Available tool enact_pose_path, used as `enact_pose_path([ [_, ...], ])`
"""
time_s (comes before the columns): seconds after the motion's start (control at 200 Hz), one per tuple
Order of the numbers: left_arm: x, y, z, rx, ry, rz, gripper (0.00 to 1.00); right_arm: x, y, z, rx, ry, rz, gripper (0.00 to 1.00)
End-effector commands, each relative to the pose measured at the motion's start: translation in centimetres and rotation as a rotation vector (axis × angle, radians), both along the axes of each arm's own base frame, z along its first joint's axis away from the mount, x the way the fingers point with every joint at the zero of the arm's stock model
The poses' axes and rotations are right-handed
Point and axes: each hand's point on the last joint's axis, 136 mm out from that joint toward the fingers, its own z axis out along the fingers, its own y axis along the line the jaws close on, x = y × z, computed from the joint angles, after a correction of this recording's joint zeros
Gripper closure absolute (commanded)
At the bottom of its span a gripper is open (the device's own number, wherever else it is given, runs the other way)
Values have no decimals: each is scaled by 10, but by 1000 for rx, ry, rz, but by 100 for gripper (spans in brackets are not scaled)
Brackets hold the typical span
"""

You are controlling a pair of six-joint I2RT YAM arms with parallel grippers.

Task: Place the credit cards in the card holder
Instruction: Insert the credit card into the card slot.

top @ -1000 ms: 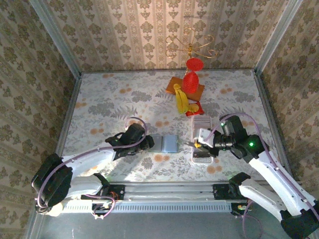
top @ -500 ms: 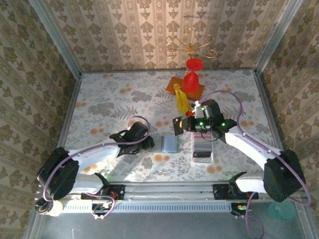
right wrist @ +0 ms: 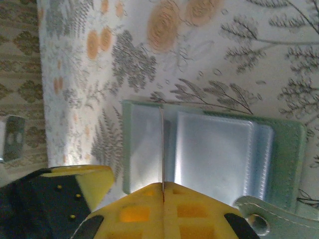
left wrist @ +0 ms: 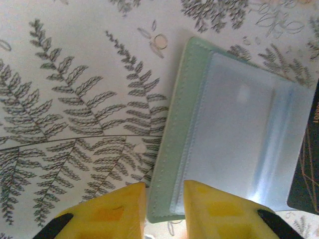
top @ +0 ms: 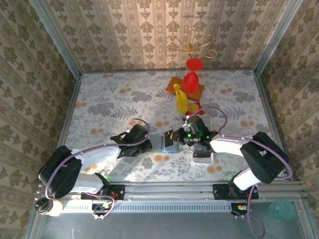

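The sage-green card holder (top: 160,143) lies flat and open on the table, its clear pockets (left wrist: 234,144) facing up. My left gripper (left wrist: 164,206) stands slightly open at the holder's near corner, with one yellow finger (left wrist: 114,211) on the table and the other over a pocket. My right gripper (top: 174,135) is shut on a dark credit card (left wrist: 306,164). In the right wrist view that card (right wrist: 162,149) shows edge-on, upright over the holder (right wrist: 214,154) near the pocket's edge. Another dark card shows in the near end of the white tray.
A long white tray (top: 202,158) sits just right of the holder, partly under my right arm. Behind stand a red goblet (top: 191,79), a yellow banana-like object (top: 182,101), an orange board (top: 174,83) and a gold wire ornament (top: 192,44). Wallpapered walls enclose the table.
My right gripper moved from the white tray leftward to the holder, carrying the dark card. The left gripper stayed at the holder's left edge.
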Motion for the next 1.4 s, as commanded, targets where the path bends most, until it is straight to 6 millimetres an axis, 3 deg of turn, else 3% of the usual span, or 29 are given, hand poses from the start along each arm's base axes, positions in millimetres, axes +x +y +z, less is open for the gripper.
enact_pose_path([
  [0.0,-2,0,-1,-19,5,22,75,15,1,5,14,-89,-63,100],
  [0.415,-5,0,-8,-14,21,19,81,6,8,-4,37,-82,-43,100],
  [1.085,-12,2,-18,-2,41,10,82,-2,16,-25,47,0,-41,100],
  [1.395,-13,3,-21,-1,42,13,82,-3,21,-20,74,6,-35,100],
])
